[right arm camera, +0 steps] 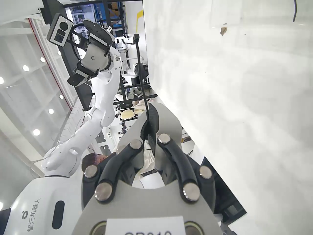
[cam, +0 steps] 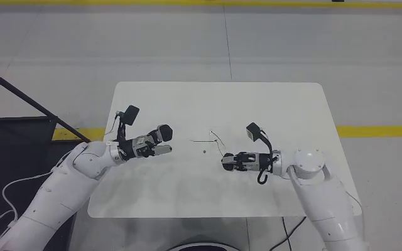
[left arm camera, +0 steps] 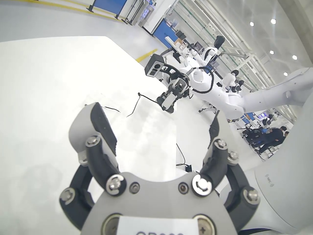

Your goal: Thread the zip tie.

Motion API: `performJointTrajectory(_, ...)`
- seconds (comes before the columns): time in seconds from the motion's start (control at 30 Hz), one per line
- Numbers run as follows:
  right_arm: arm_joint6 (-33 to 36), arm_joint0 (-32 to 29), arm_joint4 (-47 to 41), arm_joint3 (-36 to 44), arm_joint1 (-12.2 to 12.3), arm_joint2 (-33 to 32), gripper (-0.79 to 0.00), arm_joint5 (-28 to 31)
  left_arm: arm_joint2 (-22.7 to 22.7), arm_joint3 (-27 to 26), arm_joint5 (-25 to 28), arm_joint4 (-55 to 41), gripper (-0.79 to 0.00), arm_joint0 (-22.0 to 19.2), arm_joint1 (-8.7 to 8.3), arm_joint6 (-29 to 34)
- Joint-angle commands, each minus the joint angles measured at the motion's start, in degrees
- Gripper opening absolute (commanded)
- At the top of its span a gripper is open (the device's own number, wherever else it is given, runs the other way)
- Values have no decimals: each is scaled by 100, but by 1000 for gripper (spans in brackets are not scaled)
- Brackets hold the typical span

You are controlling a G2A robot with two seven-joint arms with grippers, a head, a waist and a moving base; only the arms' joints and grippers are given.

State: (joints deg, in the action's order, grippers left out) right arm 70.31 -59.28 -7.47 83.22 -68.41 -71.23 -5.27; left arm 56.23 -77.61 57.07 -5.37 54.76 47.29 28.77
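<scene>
My right gripper (cam: 225, 162) is shut on a thin black zip tie (cam: 217, 141) just right of the middle of the white table (cam: 282, 106). In the right wrist view the zip tie (right arm camera: 141, 79) runs straight out from the closed fingers (right arm camera: 152, 118) and ends in its small square head. The left wrist view shows that zip tie (left arm camera: 148, 98) sticking out of the far right gripper (left arm camera: 164, 105). My left gripper (cam: 166, 141) hangs open above the table, left of the tie, with nothing between its fingers (left arm camera: 102, 123).
A short loose black strand (left arm camera: 112, 109) lies on the table between the two grippers. A tiny brownish scrap (right arm camera: 223, 30) sits near it. A black stand (cam: 38, 106) and dark cloth are off the table's left edge.
</scene>
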Motion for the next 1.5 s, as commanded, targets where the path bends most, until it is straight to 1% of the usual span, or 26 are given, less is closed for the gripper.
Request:
performJointTrajectory(0.0, -181, 32, -17, -31, -18, 105, -785, -218, 0, 0, 0, 0, 0, 0, 0, 0)
performJointTrajectory(0.1, -112, 226, -377, -286, -58, 257, -785, -697, 0, 0, 0, 0, 0, 0, 0, 0)
performJointTrajectory(0.2, -148, 394, -555, -505, -90, 392, -785, -967, 0, 0, 0, 0, 0, 0, 0, 0)
performJointTrajectory(0.4, -629, 554, -757, -762, -123, 482, -785, -1584, 0, 0, 0, 0, 0, 0, 0, 0)
performJointTrajectory(0.77, -1219, 549, -763, -658, -93, 503, -779, -2222, 0, 0, 0, 0, 0, 0, 0, 0)
performJointTrajectory(0.83, -1265, 543, -778, -636, -84, 506, -628, -2373, 0, 0, 0, 0, 0, 0, 0, 0)
performJointTrajectory(0.87, -1274, 545, -780, -627, -80, 512, -576, -2420, 0, 0, 0, 0, 0, 0, 0, 0)
performJointTrajectory(0.9, -1282, 547, -784, -618, -76, 517, -545, -2444, 0, 0, 0, 0, 0, 0, 0, 0)
performJointTrajectory(1.0, -1304, 548, -788, -597, -63, 531, -508, -2476, 0, 0, 0, 0, 0, 0, 0, 0)
performJointTrajectory(1.07, -1350, 533, -790, -578, -53, 522, -505, -2462, 0, 0, 0, 0, 0, 0, 0, 0)
performJointTrajectory(1.23, -1464, 485, -808, -512, -23, 482, -529, -2529, 0, 0, 0, 0, 0, 0, 0, 0)
performJointTrajectory(1.33, -1539, 473, -847, -500, -9, 456, -560, -2607, 0, 0, 0, 0, 0, 0, 0, 0)
performJointTrajectory(1.47, -1590, 460, -899, -500, 10, 428, -566, -2640, 0, 0, 0, 0, 0, 0, 0, 0)
